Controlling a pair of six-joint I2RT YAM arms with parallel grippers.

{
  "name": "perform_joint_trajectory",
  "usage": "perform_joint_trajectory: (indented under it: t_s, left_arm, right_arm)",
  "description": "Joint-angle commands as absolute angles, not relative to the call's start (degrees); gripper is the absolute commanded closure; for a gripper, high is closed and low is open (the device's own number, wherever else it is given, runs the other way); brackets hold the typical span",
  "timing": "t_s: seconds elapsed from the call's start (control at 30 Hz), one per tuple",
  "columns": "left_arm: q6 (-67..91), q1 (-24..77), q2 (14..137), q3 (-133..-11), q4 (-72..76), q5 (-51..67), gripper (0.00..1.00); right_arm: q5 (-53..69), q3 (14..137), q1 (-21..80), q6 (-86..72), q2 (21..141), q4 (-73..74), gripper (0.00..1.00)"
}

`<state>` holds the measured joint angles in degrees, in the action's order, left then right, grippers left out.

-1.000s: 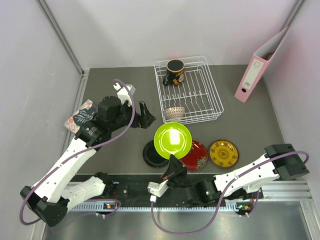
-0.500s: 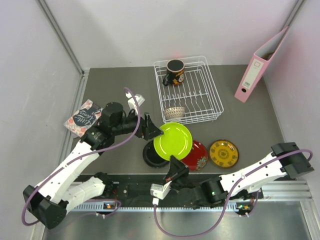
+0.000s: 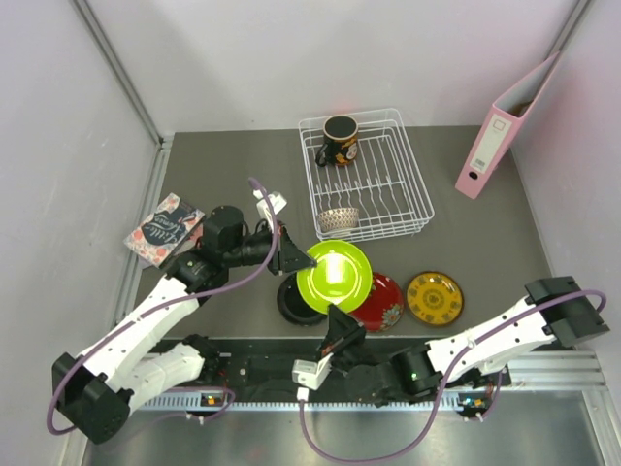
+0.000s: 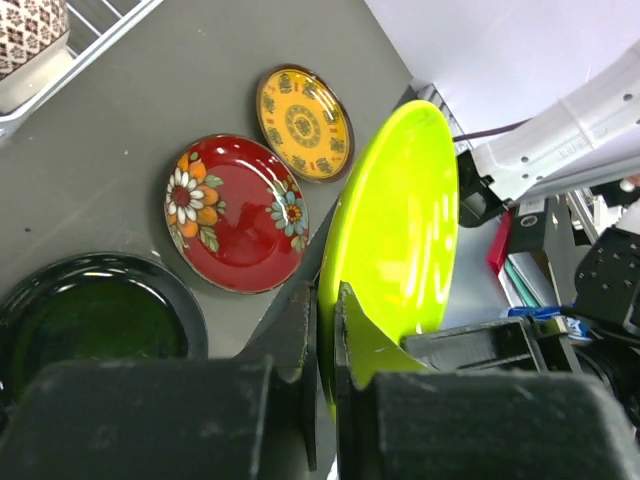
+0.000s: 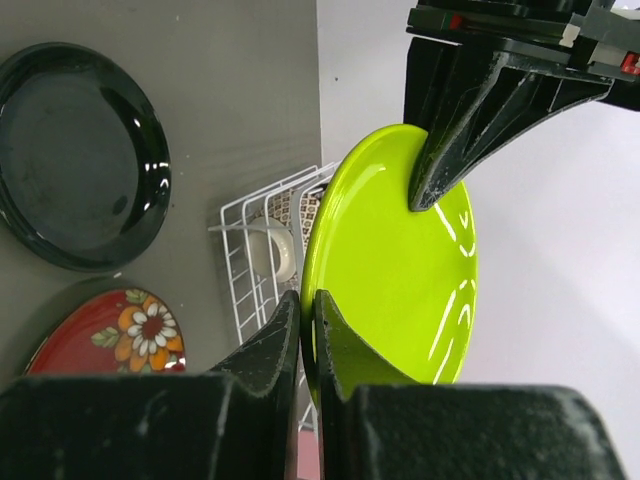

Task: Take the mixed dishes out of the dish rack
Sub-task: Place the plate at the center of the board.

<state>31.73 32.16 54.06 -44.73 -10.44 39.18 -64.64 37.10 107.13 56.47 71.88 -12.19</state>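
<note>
left hand [image 3: 301,259] clamps the lime green plate [image 3: 337,277] at its 9 o'clock rim; right hand [image 3: 336,315] clamps 6 o'clock.

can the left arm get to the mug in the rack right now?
Probably not yet. The left gripper is shut on the green plate at one rim, and the right gripper pinches the near rim. Once the left lets go, the mug at the rack's far end looks open from above.
</note>
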Motion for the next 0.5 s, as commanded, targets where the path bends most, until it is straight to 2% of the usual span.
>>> perform_joint_trajectory:
  t_s: [0.0, 0.1, 0.13, 0.2, 0.47]
  left_arm:
    - [31.29, 31.9, 53.09, -44.47, -7.03, 39.74, 1.0]
    - [31.46, 31.9, 52.03, -44.56, -8.26, 36.14, 1.0]
    - [31.46, 31.9, 51.6, -45.0, -9.22, 33.6, 1.0]
    - [31.9, 31.9, 51.15, -45.52, -10.63, 30.95, 1.0]
    - [34.54, 27.87, 48.34, -47.72, -17.12, 12.15, 1.0]
  right_arm:
    - [-67.4, 37.61, 107.84, 55.63, 72.07, -16.26, 1.0]
    - [-69.25, 38.32, 107.84, 55.55, 73.12, -16.52, 0.56]
    - [-69.78, 38.41, 107.84, 55.55, 73.3, -17.13, 0.28]
    - [-71.54, 38.84, 107.84, 55.9, 73.21, -18.28, 0.01]
    - [-75.93, 44.9, 108.46, 54.76, 64.45, -27.06, 0.0]
